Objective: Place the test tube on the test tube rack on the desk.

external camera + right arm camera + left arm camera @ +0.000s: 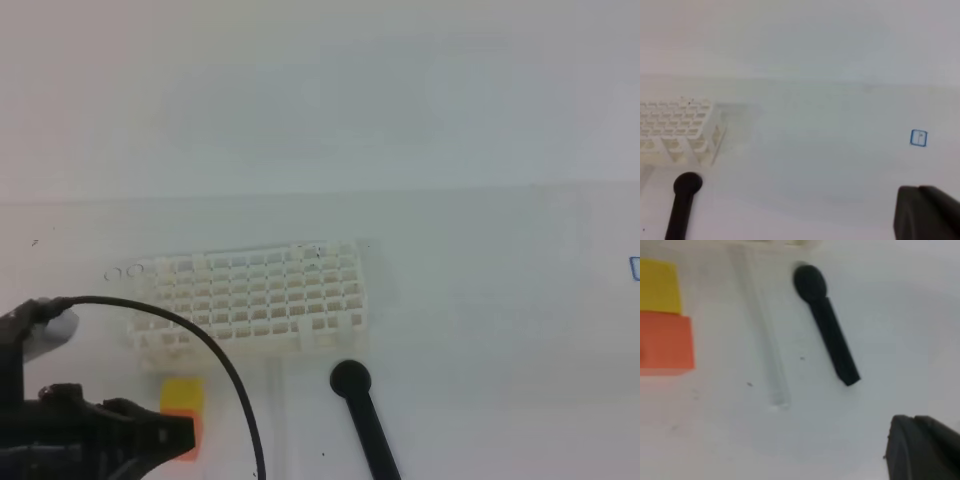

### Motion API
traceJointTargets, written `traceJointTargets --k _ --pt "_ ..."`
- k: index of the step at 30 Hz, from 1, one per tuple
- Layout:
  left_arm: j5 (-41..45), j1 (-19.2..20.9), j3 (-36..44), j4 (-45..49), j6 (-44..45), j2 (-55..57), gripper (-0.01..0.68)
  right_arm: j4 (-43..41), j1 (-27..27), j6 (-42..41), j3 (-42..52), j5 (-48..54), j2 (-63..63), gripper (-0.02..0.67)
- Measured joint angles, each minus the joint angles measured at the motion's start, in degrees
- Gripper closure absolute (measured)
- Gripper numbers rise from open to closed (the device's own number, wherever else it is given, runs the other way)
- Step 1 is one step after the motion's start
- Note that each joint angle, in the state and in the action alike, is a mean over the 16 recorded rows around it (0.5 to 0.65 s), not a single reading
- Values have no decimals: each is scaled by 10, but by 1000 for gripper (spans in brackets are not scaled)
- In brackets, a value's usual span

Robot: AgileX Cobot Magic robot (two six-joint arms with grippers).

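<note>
Exterior high view, left to right. Left gripper (150,432) at the 8 o'clock corner of frame, dark fingers pointing toward 3 o'clock, a black cable looping over it. Fingers look close together with nothing between them, but how wide they stand can't be told; the left wrist view shows only one dark finger (922,447) at its 5 o'clock corner.

Just at 3 o'clock of the gripper: yellow-orange block (182,404), flat on the desk (500,300).

Test tube rack (250,295) sits mid-frame at 12 o'clock of the block, white lattice, no tube visible in its holes.

Test tube (762,330) lies flat on the desk, barely visible, between the block and the black rod (826,324); its far end runs up toward the rack's near edge at 12 o'clock, rounded end toward 6 o'clock. Not touching the rod.

The rod lies at 5 o'clock of the rack, round head nearest it.

Right gripper (927,212): only a dark corner at 5 o'clock of its own wrist view, state unreadable, nowhere near the tube.

Step judged: pre-grasp, tube not picked up yet. Next move calls for the left gripper to come over the tube, fingers straddling it crosswise, clear of rod and block, then close gently, since thin glass may roll.
</note>
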Motion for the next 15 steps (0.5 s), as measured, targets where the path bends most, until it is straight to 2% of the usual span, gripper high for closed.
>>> traceJointTargets --k 7,15 --pt "-66 -80 -1 27 -18 73 674 1 0 -8 0 5 31 650" --pt "-130 -195 -30 126 -134 128 667 1 0 -19 0 4 67 650"
